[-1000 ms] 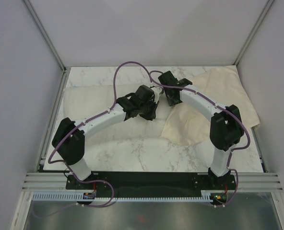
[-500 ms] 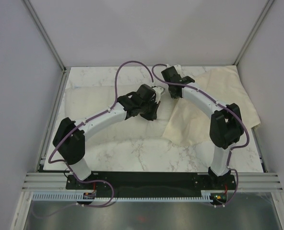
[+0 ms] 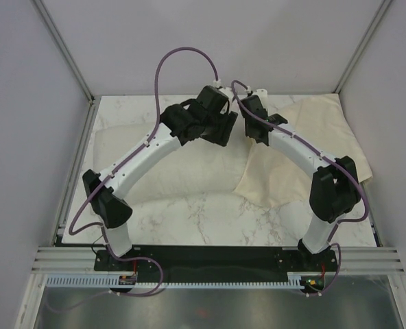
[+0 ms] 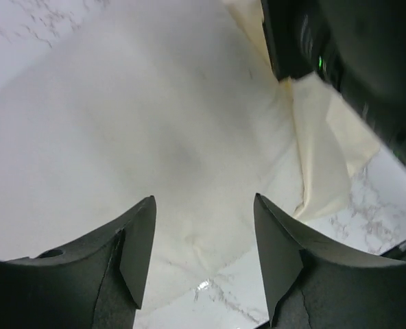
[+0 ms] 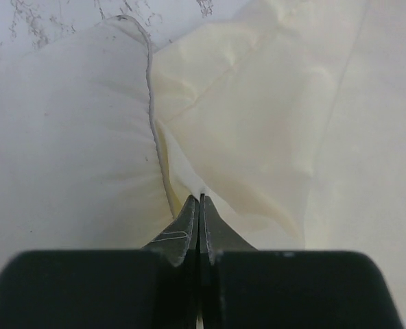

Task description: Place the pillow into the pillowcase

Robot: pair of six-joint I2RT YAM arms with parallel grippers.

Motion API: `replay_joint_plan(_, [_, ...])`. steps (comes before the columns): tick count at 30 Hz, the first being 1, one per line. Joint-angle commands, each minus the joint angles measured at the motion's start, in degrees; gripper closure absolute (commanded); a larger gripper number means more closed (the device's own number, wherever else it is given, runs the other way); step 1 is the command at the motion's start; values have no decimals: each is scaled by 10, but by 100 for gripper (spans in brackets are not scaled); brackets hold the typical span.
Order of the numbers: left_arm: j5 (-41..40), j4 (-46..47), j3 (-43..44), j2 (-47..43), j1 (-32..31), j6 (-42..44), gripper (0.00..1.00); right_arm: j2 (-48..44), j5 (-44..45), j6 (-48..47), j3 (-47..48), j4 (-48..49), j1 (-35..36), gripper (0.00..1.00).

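The plump off-white pillow (image 3: 162, 171) lies on the left and middle of the table. The cream pillowcase (image 3: 313, 137) lies wrinkled on the right, its edge meeting the pillow's right end. My right gripper (image 3: 249, 133) is shut on a pinch of the pillowcase (image 5: 258, 103) edge, right beside the pillow (image 5: 66, 137) seam; its tips (image 5: 200, 200) are pressed together. My left gripper (image 3: 227, 129) hovers open above the pillow (image 4: 155, 123) corner with nothing between its fingers (image 4: 138, 240). The pillowcase (image 4: 319, 137) and the right gripper's black body (image 4: 354, 55) show just to its right.
The marble table (image 3: 203, 226) is bare along its front. White enclosure walls stand close on the left, back and right. Both arms arch together over the table's far middle, with purple cables looping above them.
My left gripper has let go, opened and risen toward the back. My right gripper has closed on the pillowcase edge and shifted slightly farther back.
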Motion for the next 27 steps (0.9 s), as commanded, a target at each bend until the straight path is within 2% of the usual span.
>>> replay_joint_plan(1, [-25,-21,116,74,42,10,35,-36,-20,24,-21,48,-2,100])
replay_joint_plan(6, [57,-12,309,252,113,16,36,-51,-19,45,-47,71,-2,100])
replay_joint_plan(8, [108,-1,331,288,126,4,36,-51,-19,46,-48,75,-3,100])
replay_joint_plan(10, [144,10,304,318,134,-13,37,-44,-20,52,-45,75,-5,100])
replay_joint_plan(13, [197,62,197,315,126,-35,44,-35,-29,61,-50,83,-12,100])
replay_joint_plan(15, [220,134,77,290,106,-45,50,-29,-37,67,-57,90,-21,100])
replay_joint_plan(16, [231,168,29,244,97,-58,51,-28,-53,71,-59,97,-27,100])
replay_joint_plan(17, [238,208,-83,208,71,-63,52,-24,-66,71,-65,102,-37,100])
replay_joint_plan(18, [239,297,-138,179,57,-74,52,-22,-74,71,-65,110,-41,100])
replay_joint_plan(20, [222,346,-245,109,18,-79,52,-10,-95,72,-61,113,-55,100])
replay_joint_plan(27, [155,430,-396,31,-31,-97,55,12,-113,70,-45,111,-63,100])
